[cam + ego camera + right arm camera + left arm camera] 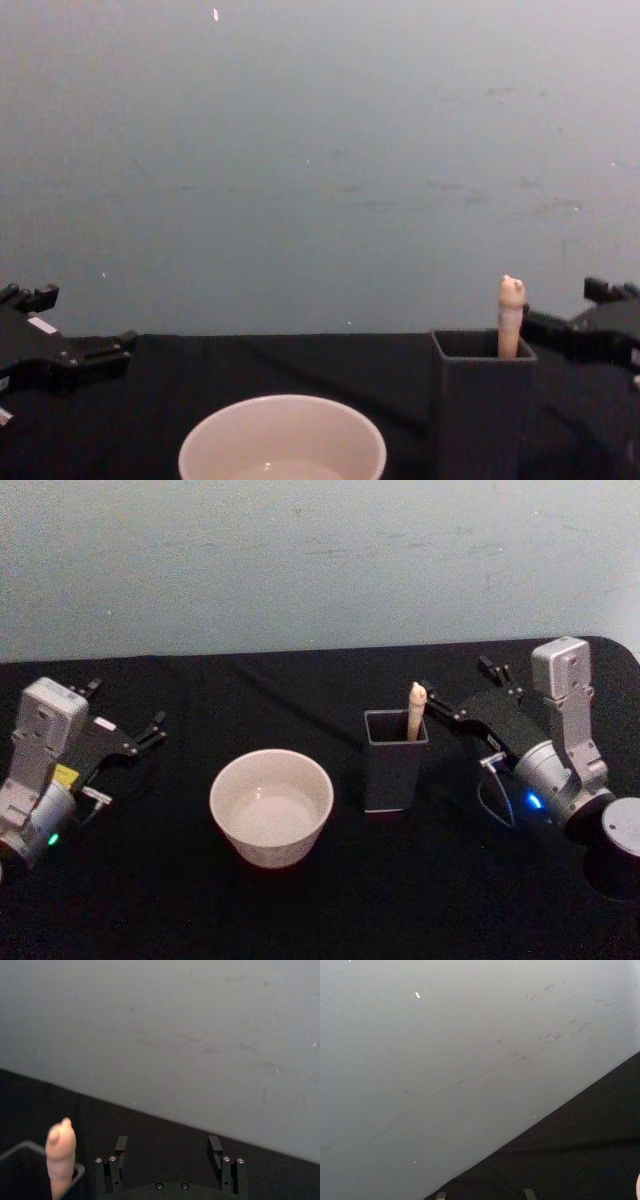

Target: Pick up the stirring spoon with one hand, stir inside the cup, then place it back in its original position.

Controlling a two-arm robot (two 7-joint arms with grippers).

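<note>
One spread right gripper (pixel 455 702) hovers at three o'clock of the pale beige knob-tipped stirring spoon (pixel 416 709) in its dark grey square holder (pixel 396 761); closing off-centre could topple it. Left gripper (pixel 125 725), spread, idles.

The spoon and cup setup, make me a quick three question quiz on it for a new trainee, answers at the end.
1. True or false: the spoon is standing in the dark holder, handle up.
2. Which gripper is nearer the spoon? A) left gripper B) right gripper
3. Fill in: seen from the head camera, the cup sits to the ___ of the holder.

Key:
1. True. Only the pale handle sticks out above the rim.
2. B. Its jaws are open, just beside the handle and not closed on it; the left gripper hovers over the table's far left, also open.
3. Left.
</note>
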